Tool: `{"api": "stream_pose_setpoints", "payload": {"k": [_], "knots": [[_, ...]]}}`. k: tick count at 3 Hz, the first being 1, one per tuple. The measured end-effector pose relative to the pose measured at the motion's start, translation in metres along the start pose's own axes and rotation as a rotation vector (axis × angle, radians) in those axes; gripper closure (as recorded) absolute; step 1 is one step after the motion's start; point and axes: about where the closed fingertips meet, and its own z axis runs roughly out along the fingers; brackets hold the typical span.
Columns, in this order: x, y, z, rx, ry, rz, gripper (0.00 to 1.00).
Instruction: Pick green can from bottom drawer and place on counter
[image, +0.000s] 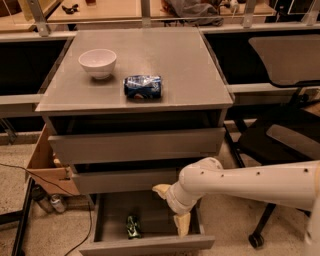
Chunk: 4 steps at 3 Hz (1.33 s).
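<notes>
The green can (132, 226) sits in the open bottom drawer (150, 245), left of the middle of its grey tray. My gripper (170, 210) hangs over the right part of that drawer, to the right of the can and apart from it. Its two pale yellow fingers are spread and hold nothing; one fingertip (182, 227) points down into the tray. My white arm comes in from the right. The counter (170, 55) is the grey top of the cabinet.
A white bowl (97, 62) and a blue and silver can (143, 86) lying on its side are on the counter. The two upper drawers stick out slightly. A cardboard box (42, 165) stands left of the cabinet, a black office chair (280, 135) to the right.
</notes>
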Motion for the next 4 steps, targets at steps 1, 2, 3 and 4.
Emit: {"api": "stream_pose_setpoints", "payload": {"k": [1, 2, 3, 4], "knots": [[-0.004, 0.0, 0.058, -0.041, -0.044, -0.147, 0.0], [-0.004, -0.002, 0.103, -0.066, -0.087, -0.266, 0.0], [0.003, -0.01, 0.145, -0.062, -0.147, -0.357, 0.0], [0.018, -0.027, 0.19, -0.04, -0.246, -0.439, 0.0]]}}
